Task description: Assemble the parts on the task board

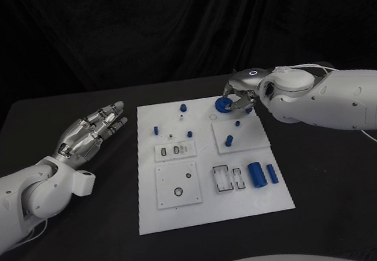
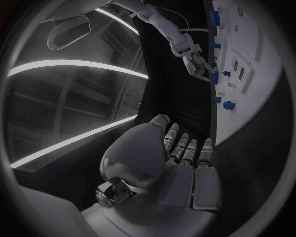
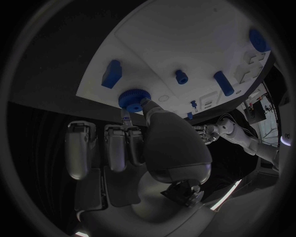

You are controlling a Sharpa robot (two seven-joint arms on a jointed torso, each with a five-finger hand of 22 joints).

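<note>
A white task board [image 1: 214, 212] is lying in the middle of a black counter [image 1: 352, 212], with small blue parts scattered over it. At the board's far right corner, the right hand [image 1: 240, 93] is reaching in from the right and pinching a round blue gear [image 1: 223, 104] with a ridged edge between its thumb and a finger, holding it at the board's far edge; the right wrist view is showing the gear [image 3: 130, 98] caught at the fingertips [image 3: 126, 117], while the other fingers are curled in beside them. Just beside the gear, a small blue peg [image 1: 238, 123] is standing on a raised white square, and a blue cylinder [image 1: 230, 141] is standing on that same square, nearer the robot. Two larger blue cylinders [image 1: 265, 175] are lying side by side near the board's right edge, next to two rectangular slots [image 1: 229, 178]. Other small blue pieces [image 1: 183, 108] are standing along the far left part of the board. The left hand [image 1: 94, 130] is hovering over the counter, just off the board's left edge, with fingers stretched out and slightly apart, holding nothing; its palm is facing the board in the left wrist view [image 2: 179, 163].
</note>
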